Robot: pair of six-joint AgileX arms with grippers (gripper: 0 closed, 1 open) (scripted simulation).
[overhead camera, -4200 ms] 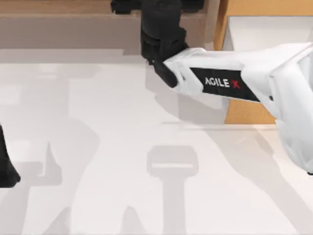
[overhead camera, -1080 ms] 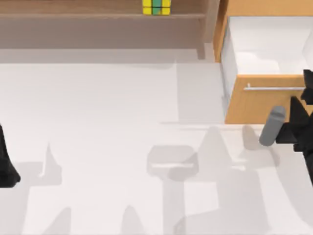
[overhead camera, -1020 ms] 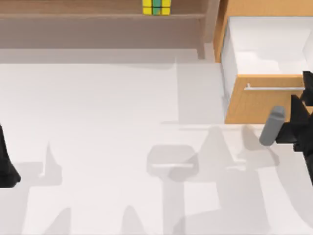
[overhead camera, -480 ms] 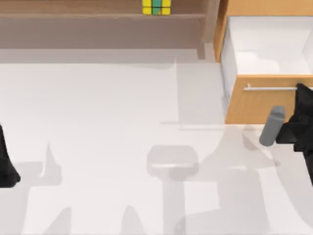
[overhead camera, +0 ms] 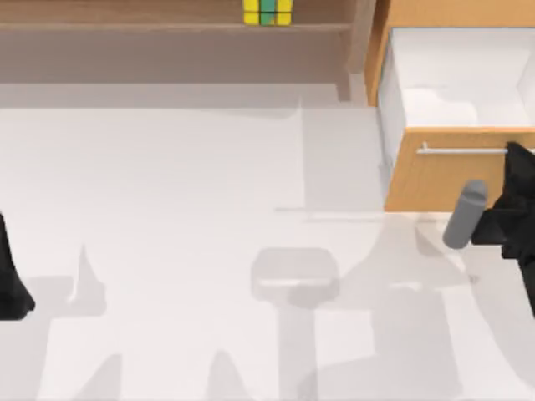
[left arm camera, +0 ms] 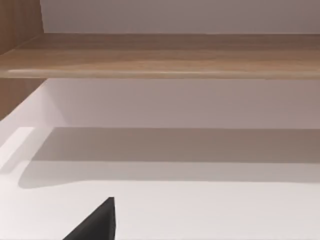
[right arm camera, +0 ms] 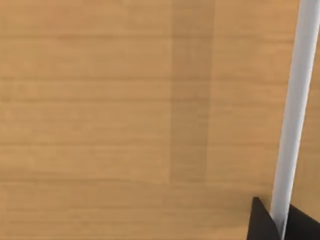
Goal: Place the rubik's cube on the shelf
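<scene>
The rubik's cube (overhead camera: 267, 12), yellow and green with black lines, rests on the light-brown shelf (overhead camera: 150, 27) at the back of the table, with no gripper near it. My right gripper (overhead camera: 517, 155) is at the front of the orange-wood drawer, at the right end of its silver bar handle (overhead camera: 464, 150). In the right wrist view the handle (right arm camera: 296, 110) runs between the two black fingertips of the right gripper (right arm camera: 280, 226), which press on both its sides. My left arm (overhead camera: 10, 280) is parked at the table's left edge.
The drawer (overhead camera: 451, 180) stands pulled out at the back right, its white inside (overhead camera: 460, 79) showing. An upright post (overhead camera: 361, 42) ends the shelf beside it. The left wrist view looks along the white table toward the shelf board (left arm camera: 165, 55).
The right arm, earlier stretched over the shelf, has pulled back to the right, leaving the cube there. In the last second its gripper closed on the handle.
</scene>
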